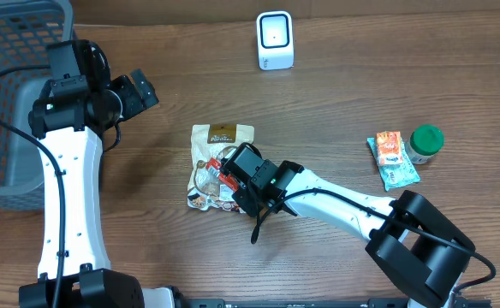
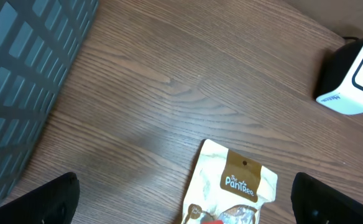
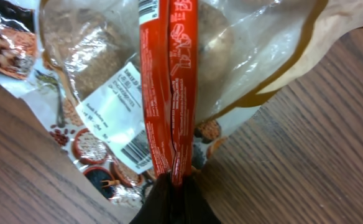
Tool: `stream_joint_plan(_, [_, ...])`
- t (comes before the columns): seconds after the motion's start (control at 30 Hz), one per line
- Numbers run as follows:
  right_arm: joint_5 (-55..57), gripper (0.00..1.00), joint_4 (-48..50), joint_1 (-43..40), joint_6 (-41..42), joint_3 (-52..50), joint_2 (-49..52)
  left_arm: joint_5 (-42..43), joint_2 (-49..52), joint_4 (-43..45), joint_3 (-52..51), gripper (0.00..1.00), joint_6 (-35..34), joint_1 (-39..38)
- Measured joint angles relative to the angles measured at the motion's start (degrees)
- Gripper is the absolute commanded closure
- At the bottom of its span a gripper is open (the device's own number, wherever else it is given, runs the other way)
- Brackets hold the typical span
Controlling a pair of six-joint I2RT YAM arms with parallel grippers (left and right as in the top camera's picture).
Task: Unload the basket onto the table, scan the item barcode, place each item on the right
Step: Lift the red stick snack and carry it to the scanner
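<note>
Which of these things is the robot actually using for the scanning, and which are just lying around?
In use: right gripper, red packet it pinches, white scanner.
Lying about: Pantree pouch, orange packet, green-lidded jar, grey basket.

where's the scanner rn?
Overhead view: scanner stands top centre, beyond the snack bag. The left wrist view shows it at upper right.
</note>
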Motion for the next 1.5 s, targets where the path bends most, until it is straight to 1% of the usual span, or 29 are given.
stream_joint_plan(0.17, [6.82,0.96,-0.68,0.02,-1.07,-0.07,-3.28,0.02,0.00,0.02,0.00,0.00,0.00,0.00])
stream_joint_plan(0.4, [22.05,0.96,0.76,-0.15,-3.63,-0.04,-12.79,0.00,0.00,0.02,0.00,0.00,0.00,0.00])
stream_joint_plan(0.5, [27.80,0.96,1.95,-0.96,-4.17,-0.04,-13.35,0.00,0.00,0.02,0.00,0.00,0.00,0.00])
stream_joint_plan(0.63, [31.43,0.96,4.57,-3.43,-7.10,-0.07,-13.33,-0.02,0.00,0.02,0.00,0.01,0.00,0.00])
stream_joint_plan(0.73, [32.79,0.96,7.82,-5.73,-12.07,-0.09,-13.33,0.00,0.00,0.00,0.00,0.00,0.00,0.00])
stream_joint_plan(1.0, [34.51,0.96,19.17,-11.45,-28.72,-0.09,-13.33,-0.02,0.00,0.04,0.00,0.00,0.00,0.00])
stream_joint_plan(1.1, [35.34,0.96,25.79,-12.46,-35.95,-0.09,-12.76,-0.02,0.00,0.04,0.00,0.00,0.00,0.00])
stream_joint_plan(1.13, [35.63,0.96,26.86,-12.55,-37.18,-0.09,-12.50,-0.02,0.00,0.02,0.00,0.00,0.00,0.00])
stream_joint_plan(1.33, [39.50,0.96,38.58,-12.48,-50.95,-0.04,-6.60,-0.02,0.00,0.04,0.00,0.00,0.00,0.00])
stream_joint_plan(1.5, [42.25,0.96,47.12,-12.48,-57.16,-0.07,-1.86,-0.02,0.00,0.04,0.00,0.00,0.00,0.00])
